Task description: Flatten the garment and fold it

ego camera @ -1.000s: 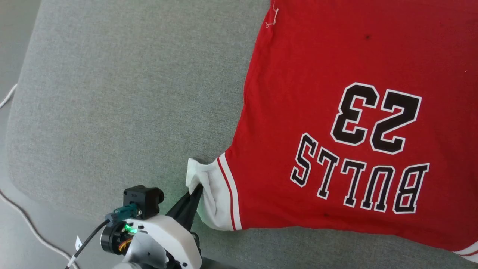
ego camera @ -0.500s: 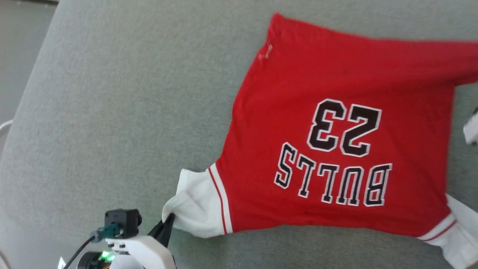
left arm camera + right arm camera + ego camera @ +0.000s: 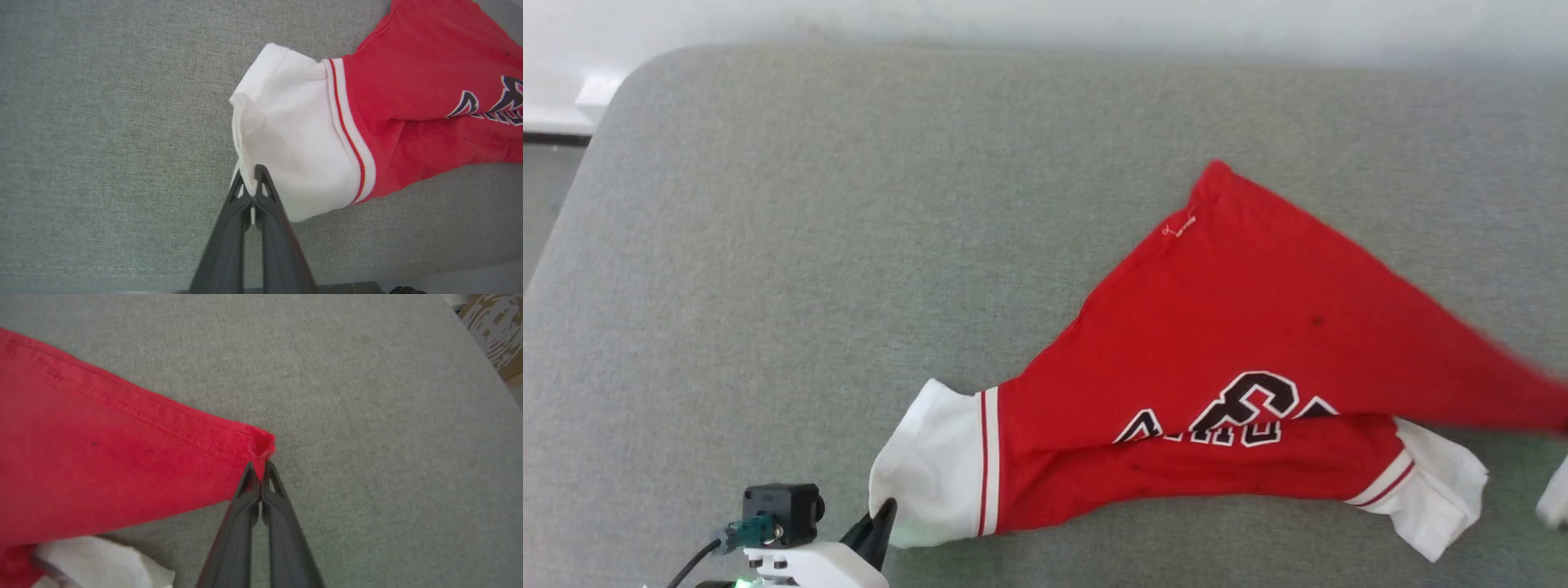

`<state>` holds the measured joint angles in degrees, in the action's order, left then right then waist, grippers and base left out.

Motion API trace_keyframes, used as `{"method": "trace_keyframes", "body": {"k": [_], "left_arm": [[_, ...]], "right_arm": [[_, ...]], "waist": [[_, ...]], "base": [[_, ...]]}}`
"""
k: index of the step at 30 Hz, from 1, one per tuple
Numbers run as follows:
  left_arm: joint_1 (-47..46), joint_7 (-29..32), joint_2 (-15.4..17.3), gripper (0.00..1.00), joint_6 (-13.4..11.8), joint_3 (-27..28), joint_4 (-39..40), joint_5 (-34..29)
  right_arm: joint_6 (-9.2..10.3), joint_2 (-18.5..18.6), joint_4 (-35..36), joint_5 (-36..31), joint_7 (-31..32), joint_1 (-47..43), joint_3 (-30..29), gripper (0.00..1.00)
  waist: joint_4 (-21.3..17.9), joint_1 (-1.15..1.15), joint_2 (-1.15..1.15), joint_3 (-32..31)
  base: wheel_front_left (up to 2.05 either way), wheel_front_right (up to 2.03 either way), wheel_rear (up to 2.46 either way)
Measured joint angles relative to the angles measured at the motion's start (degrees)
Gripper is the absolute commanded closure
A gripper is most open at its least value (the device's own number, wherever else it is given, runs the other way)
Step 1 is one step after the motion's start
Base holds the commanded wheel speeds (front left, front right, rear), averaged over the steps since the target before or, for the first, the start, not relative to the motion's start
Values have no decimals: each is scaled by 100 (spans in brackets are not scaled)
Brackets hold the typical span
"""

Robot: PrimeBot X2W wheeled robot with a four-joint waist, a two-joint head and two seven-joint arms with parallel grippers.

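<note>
**Clerk:** Item one, the garment. Where was it?

**Me:** The garment (image 3: 1225, 327) lay on the grey cushion (image 3: 809, 245), toward my right. It was not flat. A red panel was drawn across itself on a slant and hid most of the black lettering (image 3: 1241, 408).

**Clerk:** Item two, left gripper?

**Me:** My left gripper (image 3: 250, 181) had its jaws clamped on the open edge of the white sleeve (image 3: 294, 134), with only a thin lip of cloth between the tips.

**Clerk:** Item three, right gripper?

**Me:** My right gripper (image 3: 260, 467) had its jaws pinched together on a red hem corner (image 3: 261, 444), which puckered just past the tips. The other sleeve (image 3: 1429, 490) lay rumpled at the panel's lower edge.

**Clerk:** Item four, hazards?

**Me:** As I judged them:
- **Slipped grip:** both holds were shallow, so a sharp tug apart could have pulled the cuff edge or the corner free and dropped the cloth in a heap.
- **Skewed crease:** setting the corner down where it was would have pressed in the diagonal fold, leaving the print buried and the shape lopsided.
- **Dragging:** if one arm had pulled harder than the other, the whole shirt could have slid over the cushion instead of spreading.
- **Trapped sleeve:** the rumpled sleeve could have been caught under the red panel and left a lump in any later fold.
</note>
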<state>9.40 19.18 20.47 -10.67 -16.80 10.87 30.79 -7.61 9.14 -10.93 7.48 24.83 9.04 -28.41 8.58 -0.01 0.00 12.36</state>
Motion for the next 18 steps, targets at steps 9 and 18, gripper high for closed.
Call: {"method": "trace_keyframes", "body": {"k": [9, 18], "left_arm": [[14, 92, 60, 100, -5, -47, 122, 0], [12, 98, 83, 100, -5, -75, 127, 2]], "right_arm": [[0, -299, 333, 14, 2362, -749, -121, 100], [4, -325, 775, 15, 1091, -515, -41, 0]], "waist": [[-162, 0, 0, -259], [-35, 1, 0, -219]], "base": [[0, 0, 0], [0, 0, 0]]}}
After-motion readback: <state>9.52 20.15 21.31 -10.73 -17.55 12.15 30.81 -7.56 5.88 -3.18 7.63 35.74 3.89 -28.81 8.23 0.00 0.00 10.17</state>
